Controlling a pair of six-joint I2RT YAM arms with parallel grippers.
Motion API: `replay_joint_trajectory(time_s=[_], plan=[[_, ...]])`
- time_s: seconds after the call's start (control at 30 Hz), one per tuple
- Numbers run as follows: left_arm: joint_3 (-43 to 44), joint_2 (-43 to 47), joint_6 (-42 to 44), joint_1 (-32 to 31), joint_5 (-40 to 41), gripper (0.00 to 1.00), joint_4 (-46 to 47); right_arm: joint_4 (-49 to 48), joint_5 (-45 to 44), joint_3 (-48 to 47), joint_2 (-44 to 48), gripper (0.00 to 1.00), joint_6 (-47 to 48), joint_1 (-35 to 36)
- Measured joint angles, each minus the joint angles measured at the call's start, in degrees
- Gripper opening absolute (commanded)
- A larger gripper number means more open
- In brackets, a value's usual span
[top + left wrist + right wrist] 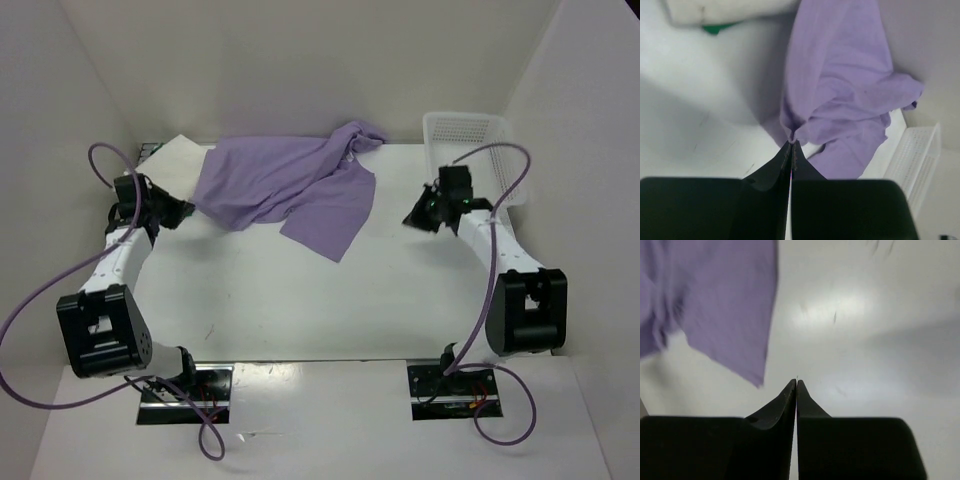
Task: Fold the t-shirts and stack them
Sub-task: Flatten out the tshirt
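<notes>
A pale lavender t-shirt (290, 185) lies crumpled across the back of the table, one flap reaching toward the middle. My left gripper (188, 211) is at the shirt's left edge. In the left wrist view it (792, 142) is shut on a pinch of the lavender cloth (840, 75). A folded white t-shirt (178, 160) rests at the back left corner, and a sliver of a green t-shirt (715, 29) shows under it. My right gripper (412, 221) hovers to the right of the lavender shirt, apart from it. Seen from the right wrist, it (796, 381) is shut on nothing, with the lavender flap (725, 300) off to its left.
A white plastic lattice basket (470, 135) stands at the back right corner, also visible in the left wrist view (915, 155). White walls close in the table on the left, back and right. Purple cables loop from both arms.
</notes>
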State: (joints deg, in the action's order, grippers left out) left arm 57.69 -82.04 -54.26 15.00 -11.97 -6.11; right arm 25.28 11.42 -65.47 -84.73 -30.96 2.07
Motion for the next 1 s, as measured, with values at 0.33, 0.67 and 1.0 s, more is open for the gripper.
replay_joint_trajectory(time_s=[0.33, 0.67, 1.0], plan=[[-5.51, 9.31, 2.01, 0.94, 0.09, 0.00, -0.22, -10.27, 1.86, 14.45, -4.92, 0.50, -10.80, 26.10], [-7.45, 9.25, 2.34, 0.94, -1.44, 0.00, -0.22, -18.82, -2.40, 15.08, -13.73, 0.40, -19.39, 27.47], [-7.45, 9.05, 3.37, 0.94, -2.03, 0.00, -0.28, -22.77, -6.71, 15.23, -15.08, 0.27, -24.98, 27.67]])
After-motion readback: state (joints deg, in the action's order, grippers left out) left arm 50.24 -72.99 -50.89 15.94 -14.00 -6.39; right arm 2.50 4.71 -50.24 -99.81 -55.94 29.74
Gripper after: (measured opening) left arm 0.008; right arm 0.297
